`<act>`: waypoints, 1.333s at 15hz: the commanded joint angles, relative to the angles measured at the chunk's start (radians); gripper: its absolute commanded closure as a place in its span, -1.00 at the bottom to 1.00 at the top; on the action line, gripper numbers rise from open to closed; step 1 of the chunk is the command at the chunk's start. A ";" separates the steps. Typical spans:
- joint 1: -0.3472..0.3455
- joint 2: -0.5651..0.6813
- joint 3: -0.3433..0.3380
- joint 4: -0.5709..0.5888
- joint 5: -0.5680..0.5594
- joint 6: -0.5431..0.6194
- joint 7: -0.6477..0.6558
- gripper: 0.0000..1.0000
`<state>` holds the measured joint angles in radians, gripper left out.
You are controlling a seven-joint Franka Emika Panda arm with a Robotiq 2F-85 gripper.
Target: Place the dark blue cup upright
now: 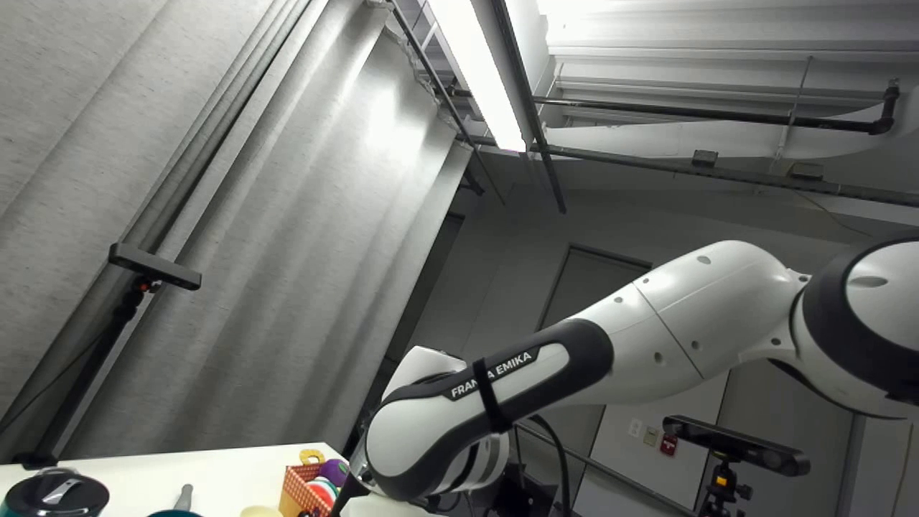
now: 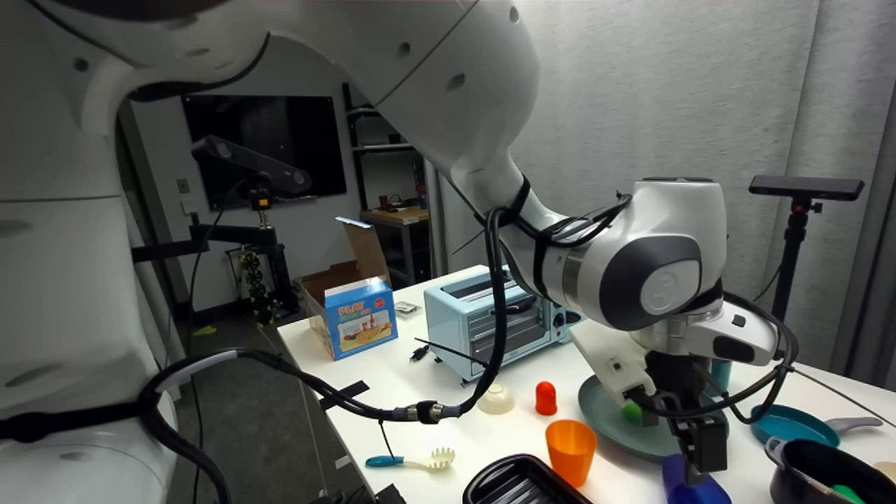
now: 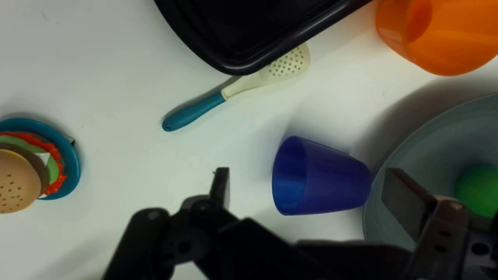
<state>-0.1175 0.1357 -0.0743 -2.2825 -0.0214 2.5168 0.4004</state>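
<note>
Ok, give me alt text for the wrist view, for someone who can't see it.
Dark blue cup lying on its side, mouth facing image left, framed between the open fingers. Right: grey-green plate with a round green item. Above: orange cup, black tray, perforated utensil; far left, toy burger.

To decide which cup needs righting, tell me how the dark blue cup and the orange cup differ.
The dark blue cup lies on its side; the orange cup stands upright.
The dark blue cup's mouth faces sideways, the orange cup's up.
In the wrist view, the dark blue cup appears framed by the open gripper; the orange cup, outside it.
Both taper toward the base.
</note>
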 commanded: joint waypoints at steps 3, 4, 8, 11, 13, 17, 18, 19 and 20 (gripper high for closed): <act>0.005 0.119 -0.017 0.082 0.107 0.124 -0.047 -1.00; 0.004 0.134 -0.015 0.092 0.128 0.140 -0.054 -1.00; -0.002 0.188 -0.013 0.120 0.204 0.180 -0.063 -1.00; -0.011 0.217 -0.003 0.130 0.265 0.204 -0.068 -1.00; -0.021 0.236 0.010 0.139 0.320 0.221 -0.080 -1.00; -0.051 0.263 0.047 0.153 0.450 0.271 -0.119 -1.00; -0.063 0.269 0.058 0.154 0.486 0.285 -0.132 -1.00; -0.075 0.273 0.072 0.157 0.523 0.296 -0.147 -1.00; -0.089 0.278 0.086 0.157 0.560 0.307 -0.163 -1.00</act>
<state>-0.1537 0.3822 -0.0402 -2.1525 0.4348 2.7791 0.2971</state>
